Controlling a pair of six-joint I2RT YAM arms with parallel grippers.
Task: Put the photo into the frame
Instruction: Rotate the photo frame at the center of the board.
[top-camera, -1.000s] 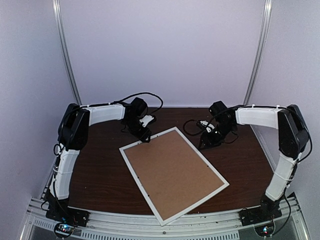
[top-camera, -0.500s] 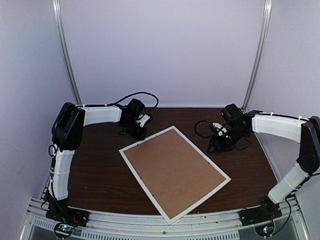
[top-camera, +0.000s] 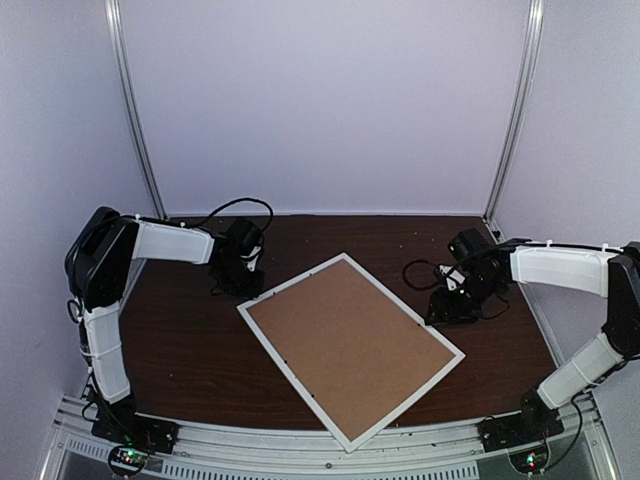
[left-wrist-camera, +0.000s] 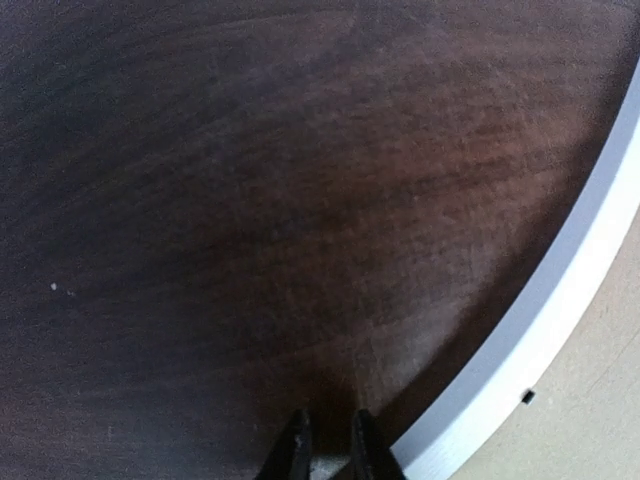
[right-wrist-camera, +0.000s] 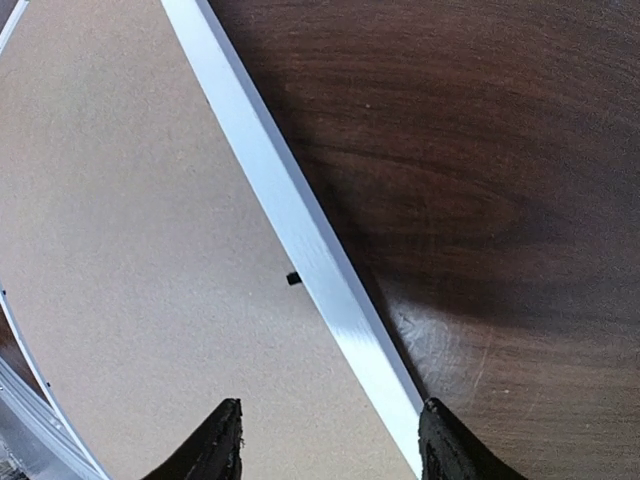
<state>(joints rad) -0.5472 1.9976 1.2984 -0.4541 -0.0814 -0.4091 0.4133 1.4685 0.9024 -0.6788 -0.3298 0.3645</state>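
Thin-edged white rectangular picture frame (top-camera: 405, 304) lying back-up on dark brown wooden surface (top-camera: 200, 350), plain brown backing board (top-camera: 350, 340) fitted. Glossy photo print not visible: possibly already beneath board, unconfirmed. Left pincer (left-wrist-camera: 325, 445) almost closed, empty, beside far-left edge. Right pincer (right-wrist-camera: 330, 440) open, empty, straddling right edge.

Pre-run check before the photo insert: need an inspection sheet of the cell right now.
Surface: dark wood table, a few pale specks.
Job's things: frame lying flat, brown back up, skewed; photo not seen.
Clutter: nothing seen.
Grippers: left gripper shut, empty, beside the frame's edge; right gripper open above the frame's edge.
Cables: black cables looping at both wrists.
Surroundings: pale walls, two metal uprights.
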